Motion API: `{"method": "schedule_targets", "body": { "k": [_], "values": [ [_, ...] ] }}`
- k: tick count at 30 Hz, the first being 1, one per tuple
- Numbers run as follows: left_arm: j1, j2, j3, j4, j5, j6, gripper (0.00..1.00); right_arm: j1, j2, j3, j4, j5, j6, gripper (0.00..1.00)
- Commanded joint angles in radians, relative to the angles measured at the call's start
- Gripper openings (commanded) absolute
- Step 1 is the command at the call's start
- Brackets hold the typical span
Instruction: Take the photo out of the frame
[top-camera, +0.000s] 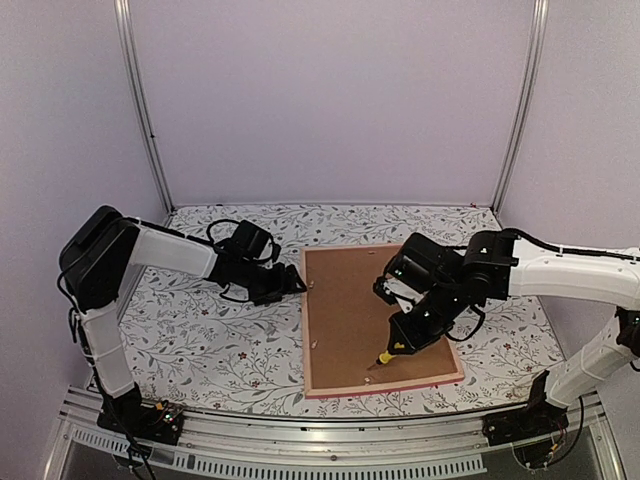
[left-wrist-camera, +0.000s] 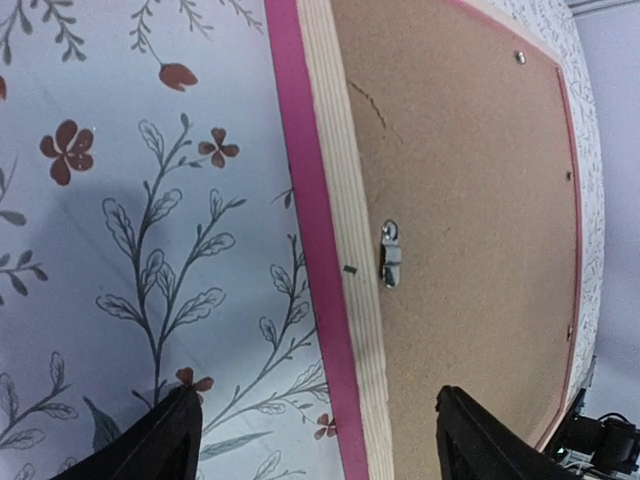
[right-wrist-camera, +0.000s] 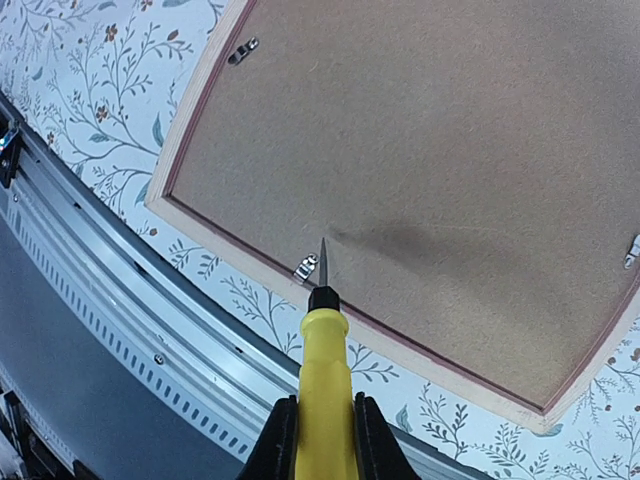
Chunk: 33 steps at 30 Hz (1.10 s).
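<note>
L pincer (left-wrist-camera: 320, 440) wide apart (arm stretched inward), R pincer (right-wrist-camera: 320, 432) clamps yellow tool (right-wrist-camera: 322, 350).

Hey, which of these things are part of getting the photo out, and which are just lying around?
In the job: frame, backing board, clip, screwdriver in the right gripper, open left gripper. Photo hidden.
Just there: floral cloth, metal rail.

This is a lab test cell, not a home. Plain lilac walls (top-camera: 330, 100) box me in on three sides, joined at the corners by bare metal posts (top-camera: 140, 110). My left arm (top-camera: 160, 247) and right arm (top-camera: 585, 275) are bolted to a slotted aluminium rail (top-camera: 330, 445). Only the floral cloth (top-camera: 200, 330) beneath looks homely.
</note>
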Motion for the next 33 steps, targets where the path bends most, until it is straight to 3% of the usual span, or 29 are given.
{"method": "schedule_targets", "body": {
  "k": [1, 13, 26, 33],
  "values": [
    [-0.062, -0.028, 0.040, -0.134, -0.119, 0.071, 0.77, -0.028, -0.005, 0.058, -0.001, 0.168, 0.048, 0.00],
    [-0.162, 0.034, 0.188, -0.313, -0.264, 0.145, 0.55, -0.156, -0.089, 0.048, 0.096, 0.290, 0.058, 0.00],
    [-0.197, 0.155, 0.346, -0.461, -0.304, 0.232, 0.36, -0.276, -0.163, 0.044, 0.180, 0.370, -0.003, 0.00],
    [-0.196, 0.155, 0.351, -0.518, -0.349, 0.284, 0.17, -0.292, -0.173, 0.032, 0.216, 0.379, -0.036, 0.00]
  ]
}}
